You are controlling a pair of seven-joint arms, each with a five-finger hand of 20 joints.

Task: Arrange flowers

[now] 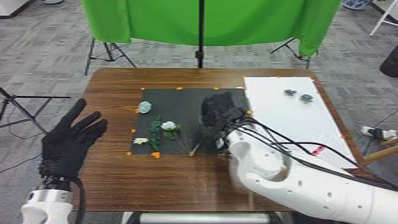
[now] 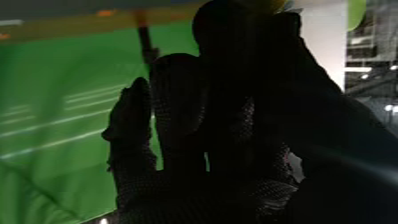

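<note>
In the head view, the left hand (image 1: 67, 145) is at the left edge of the table (image 1: 160, 187), palm region low and fingers pointing away from the robot; its fingers are straight and spread apart, with nothing between them. The right hand (image 1: 222, 112) is positioned over the right part of the black mat (image 1: 191, 95) (its arm crosses the near right part of the table); whether it is open, closed or clamped on a thing cannot be told. The task's flowers are distributed over two areas. On the left part of the mat lie a pale blue flower (image 1: 144, 107), nearest the mat's left edge; a white flower (image 1: 169, 126), between that flower and the right hand; a small cream flower (image 1: 140, 141), near the mat's near left corner; and a green leafy stem (image 1: 155, 132), just beside the white flower. Thin stems extend from the white flower's area toward the near edge of the mat. On the white sheet (image 1: 275, 110), to the right of the mat, two small blue-grey flowers (image 1: 290, 92) lie near each other at the far end, apart from the rest. A pink-red tag is on the right arm's cables, above the same sheet. A green cloth (image 1: 151, 25) hangs beyond the table.
</note>
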